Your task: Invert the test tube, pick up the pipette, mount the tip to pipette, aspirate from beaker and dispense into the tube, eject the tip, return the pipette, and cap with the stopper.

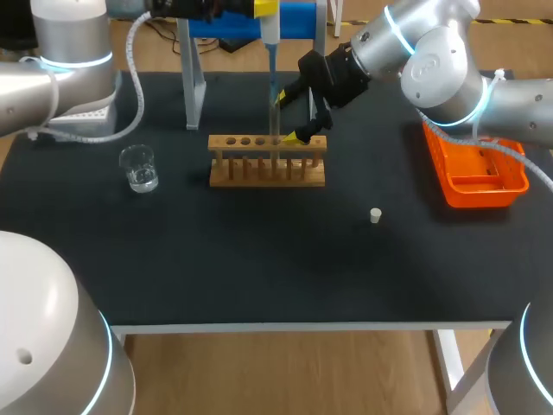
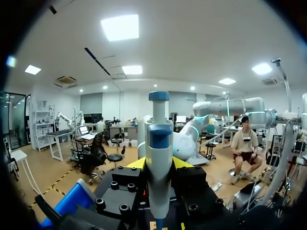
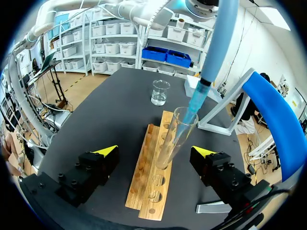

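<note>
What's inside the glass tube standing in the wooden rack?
The blue pipette tip pokes down into the test tube through its open mouth. The tube's bottom sits hidden in the wooden rack, so any liquid there cannot be seen.

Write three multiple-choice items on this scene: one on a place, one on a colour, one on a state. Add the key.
1. Where is the stopper?
A. in the test tube's mouth
B. on the bare table, apart from the rack
C. in the right hand

2. What colour is the tray?
A. green
B. white
C. orange

3. How is the right hand?
A. open, a finger at each side of the test tube
B. shut on the test tube
C. shut on the stopper

Key: 1 B, it lies alone on the dark tabletop; 2 C, its walls are bright orange; 3 A, both yellow tips stand clear of the glass.
</note>
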{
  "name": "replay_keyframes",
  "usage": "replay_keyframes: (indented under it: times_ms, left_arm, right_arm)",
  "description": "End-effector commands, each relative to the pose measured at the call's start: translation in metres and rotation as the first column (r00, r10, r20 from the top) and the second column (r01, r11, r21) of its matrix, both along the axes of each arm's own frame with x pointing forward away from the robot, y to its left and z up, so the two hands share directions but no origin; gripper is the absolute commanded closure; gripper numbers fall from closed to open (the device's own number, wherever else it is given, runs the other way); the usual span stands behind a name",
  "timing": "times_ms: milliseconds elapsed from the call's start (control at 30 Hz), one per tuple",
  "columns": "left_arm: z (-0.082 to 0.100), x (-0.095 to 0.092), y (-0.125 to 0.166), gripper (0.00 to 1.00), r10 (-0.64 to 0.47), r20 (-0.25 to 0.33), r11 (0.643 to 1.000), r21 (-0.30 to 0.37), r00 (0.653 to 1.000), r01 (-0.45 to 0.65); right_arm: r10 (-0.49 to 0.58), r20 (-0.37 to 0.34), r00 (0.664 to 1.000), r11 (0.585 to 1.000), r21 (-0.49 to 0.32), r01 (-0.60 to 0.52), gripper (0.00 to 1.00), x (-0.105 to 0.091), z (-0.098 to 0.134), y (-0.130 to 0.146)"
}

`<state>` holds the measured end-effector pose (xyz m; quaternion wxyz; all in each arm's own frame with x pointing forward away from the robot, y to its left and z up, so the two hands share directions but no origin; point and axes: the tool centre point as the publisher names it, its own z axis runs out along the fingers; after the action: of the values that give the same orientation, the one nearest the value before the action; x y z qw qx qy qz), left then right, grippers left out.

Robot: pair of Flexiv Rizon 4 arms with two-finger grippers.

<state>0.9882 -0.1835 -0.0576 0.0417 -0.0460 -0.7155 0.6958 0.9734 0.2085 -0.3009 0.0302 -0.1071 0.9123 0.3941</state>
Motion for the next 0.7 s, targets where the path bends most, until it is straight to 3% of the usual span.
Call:
replay_keyframes:
  times_ms: [33,700]
  left_arm:
    - [-0.003,0.005,-0.002,1.0,-0.013,-0.001,1.0,-0.004,1.0,0.013]
    - [-0.021,0.004,-0.001,1.0,-0.012,-0.024,1.0,-0.011,1.0,0.011]
  right_arm:
    - [0.001,0.0,1.0,1.0,-0.002,-0.001,0.0,0.0,0.0,0.0]
    - [0.001,0.0,1.0,1.0,-0.002,-0.001,0.0,0.0,0.0,0.0]
